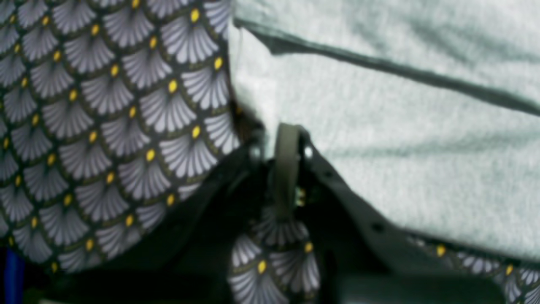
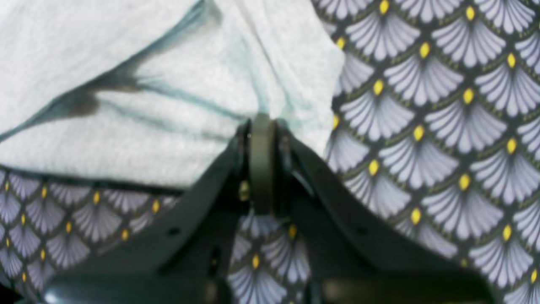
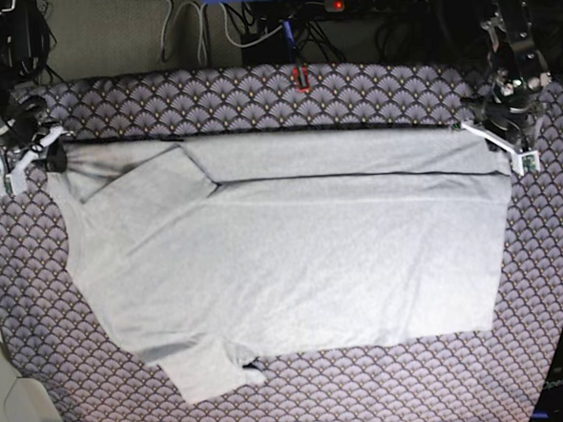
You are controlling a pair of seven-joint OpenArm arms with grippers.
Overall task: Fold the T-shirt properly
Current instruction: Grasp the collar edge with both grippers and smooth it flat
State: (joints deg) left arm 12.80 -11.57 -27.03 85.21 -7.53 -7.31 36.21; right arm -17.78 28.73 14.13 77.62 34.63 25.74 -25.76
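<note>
The light grey T-shirt (image 3: 294, 258) lies partly on the fan-patterned tablecloth (image 3: 369, 397), with its far edge held up and folded over into a straight band. One sleeve sticks out at the front left. My left gripper (image 3: 501, 152) is at the band's right end; the left wrist view shows it (image 1: 287, 131) shut on the shirt's edge (image 1: 400, 147). My right gripper (image 3: 49, 154) is at the band's left end; the right wrist view shows it (image 2: 261, 120) shut on bunched shirt cloth (image 2: 147, 126). No lettering shows on the shirt.
Cables and a power strip (image 3: 345, 4) run behind the table's far edge. A small red object (image 3: 301, 77) sits on the cloth at the back middle. The table's left front corner borders a pale surface (image 3: 6, 400).
</note>
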